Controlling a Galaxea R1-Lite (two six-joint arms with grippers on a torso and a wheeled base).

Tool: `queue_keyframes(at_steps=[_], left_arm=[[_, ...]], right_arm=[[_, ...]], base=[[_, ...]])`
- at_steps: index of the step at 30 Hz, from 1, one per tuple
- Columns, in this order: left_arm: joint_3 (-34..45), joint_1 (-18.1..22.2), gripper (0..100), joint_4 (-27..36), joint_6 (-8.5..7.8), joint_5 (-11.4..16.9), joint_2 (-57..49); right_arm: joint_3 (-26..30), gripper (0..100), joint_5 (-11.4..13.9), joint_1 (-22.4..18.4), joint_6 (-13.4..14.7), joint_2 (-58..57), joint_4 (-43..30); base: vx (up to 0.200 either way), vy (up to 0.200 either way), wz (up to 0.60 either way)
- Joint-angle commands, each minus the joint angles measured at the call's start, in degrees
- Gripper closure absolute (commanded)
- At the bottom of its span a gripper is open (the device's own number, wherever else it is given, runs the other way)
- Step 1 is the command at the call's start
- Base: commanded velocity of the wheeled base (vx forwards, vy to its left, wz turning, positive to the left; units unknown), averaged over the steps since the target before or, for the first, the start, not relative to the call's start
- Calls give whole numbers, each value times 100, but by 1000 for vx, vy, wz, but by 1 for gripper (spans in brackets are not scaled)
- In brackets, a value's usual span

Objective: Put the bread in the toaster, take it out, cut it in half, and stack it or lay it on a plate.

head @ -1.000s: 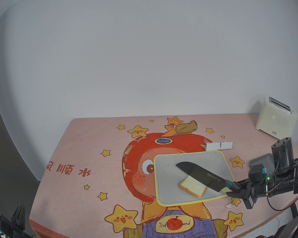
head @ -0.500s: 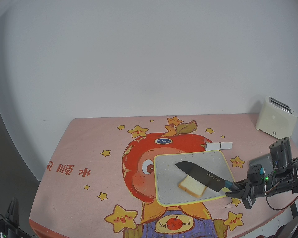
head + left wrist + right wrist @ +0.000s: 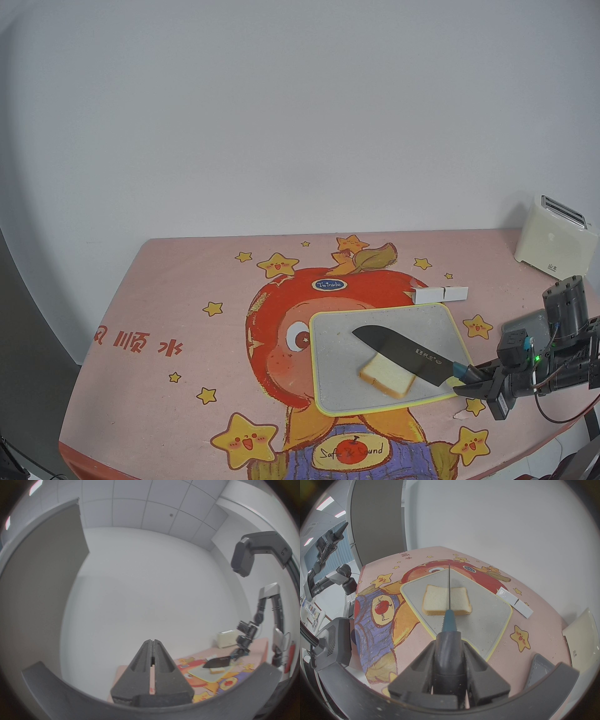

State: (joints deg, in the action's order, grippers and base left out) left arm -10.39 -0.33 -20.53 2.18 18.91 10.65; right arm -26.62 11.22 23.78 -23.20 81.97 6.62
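Note:
A slice of white bread [image 3: 387, 375] [image 3: 437, 600] lies whole on the grey, yellow-rimmed cutting board [image 3: 350, 337] [image 3: 484, 623]. My right gripper [image 3: 478, 384] [image 3: 449, 648], at the board's right corner, is shut on the handle of a black-bladed knife [image 3: 406, 353] [image 3: 449, 586]. The blade runs across the middle of the slice, and I cannot tell whether its edge touches the bread. The cream toaster [image 3: 555, 240] [image 3: 582, 639] stands at the table's back right. My left gripper [image 3: 152, 655] is shut on nothing, off the table's left side.
A grey dish [image 3: 528, 324] [image 3: 539, 670] sits on the table behind my right arm, near the toaster. Two small white boxes [image 3: 440, 294] [image 3: 514, 602] lie just behind the board. The left half of the pink table [image 3: 175, 300] is bare.
My left gripper rose and went out of the head view's bottom left corner. The right gripper and the knife shifted very slightly to the left over the bread.

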Motion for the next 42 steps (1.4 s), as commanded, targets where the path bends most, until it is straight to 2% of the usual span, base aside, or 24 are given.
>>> queue_keyframes(at_steps=[1,3,5,7,9,10,11,13,14,15,17,19,20,22,26,28,29,33,37,42], left_arm=[[-420,-2,100,-821,-139,1889,3303],[-456,-37,100,-1586,-245,2108,4111],[-535,-266,100,-2377,-315,2126,4762],[-710,-811,100,-3071,-253,2073,5315],[-956,-1540,100,-3572,-113,1818,5781],[-1053,-1909,100,-3730,-16,1581,5983],[-1141,-2358,100,-3880,81,1229,6203],[-1273,-3272,100,-4108,169,517,6616],[-1308,-3878,100,-4275,195,34,6924],[-1308,-4265,100,-4433,239,-309,7170],[-1290,-4678,100,-4864,335,-792,7715],[-1255,-4748,100,-5128,353,-862,7996],[-1159,-4898,100,-5594,265,-792,8444],[-1194,-5082,100,-6139,283,-695,8884],[-1897,-5109,100,-6429,265,-810,9745],[-2117,-5170,100,-6393,265,-1003,9859],[-2301,-5302,100,-6367,283,-1346,9895],[-2424,-5311,100,-5963,283,-1522,9930],[-2732,-5302,100,-5347,292,-1820,9930],[-3048,-5179,100,-4803,335,-1935,9921]], right_arm=[[-27,100,3,3,0,21,-3],[-27,100,3,3,0,30,-3],[-45,100,12,3,8,47,-3],[-45,100,12,3,8,91,6],[-53,100,12,3,8,153,15],[-53,100,3,3,8,170,15],[-53,100,3,3,8,179,15],[-45,100,3,3,8,179,15],[-45,100,3,3,8,161,15],[-36,100,3,3,8,144,6],[-27,100,3,3,8,135,6],[-27,100,3,3,8,135,6],[-27,100,3,3,8,126,6],[-27,100,3,3,8,109,6],[-1,100,3,3,0,91,-3],[17,100,3,3,0,82,-3],[26,100,3,3,0,74,-3],[17,100,-5,3,0,74,6],[-1,100,-5,12,0,65,-3],[26,100,-5,12,0,47,-3]], base=[[0,0,0],[0,0,0],[0,0,0],[0,0,0],[0,0,0],[0,0,0],[0,0,0],[0,0,0],[0,0,0],[0,0,0],[0,0,0],[0,0,0],[0,0,0],[0,0,0],[0,0,0],[0,0,0],[0,0,0],[0,0,0],[0,0,0],[0,0,0]])
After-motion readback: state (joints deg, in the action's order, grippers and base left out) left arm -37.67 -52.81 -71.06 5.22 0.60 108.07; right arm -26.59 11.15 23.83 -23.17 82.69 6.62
